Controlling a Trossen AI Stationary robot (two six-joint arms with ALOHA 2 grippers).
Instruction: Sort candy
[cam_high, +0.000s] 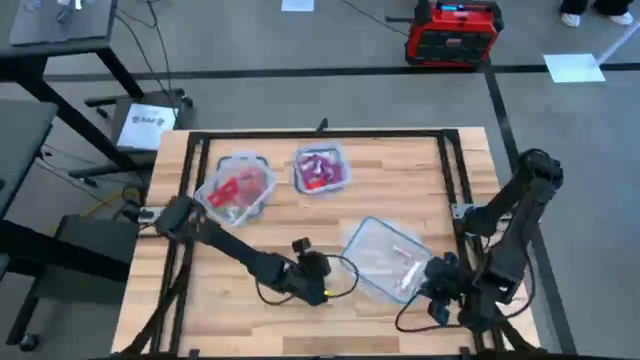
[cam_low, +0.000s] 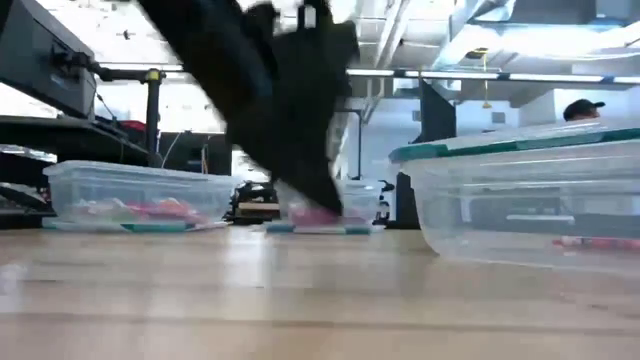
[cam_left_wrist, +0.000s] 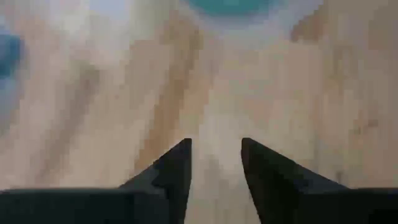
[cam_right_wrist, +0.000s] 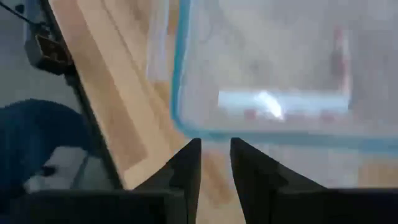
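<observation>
Candy (cam_high: 240, 188) lies heaped in tubs, no clear long axis; left gripper (cam_left_wrist: 214, 165) stands parted, empty, over bare table (cam_left_wrist: 298, 93).

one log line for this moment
left gripper: open, empty, over bare table | right gripper: at near tub's rim | candy: in far tubs

A light wooden surface (cam_high: 300, 215) fills the frame's middle. Three clear tubs rest on it: two upper centre (cam_high: 237, 188) (cam_high: 321, 168), one lower right (cam_high: 385, 258).
</observation>
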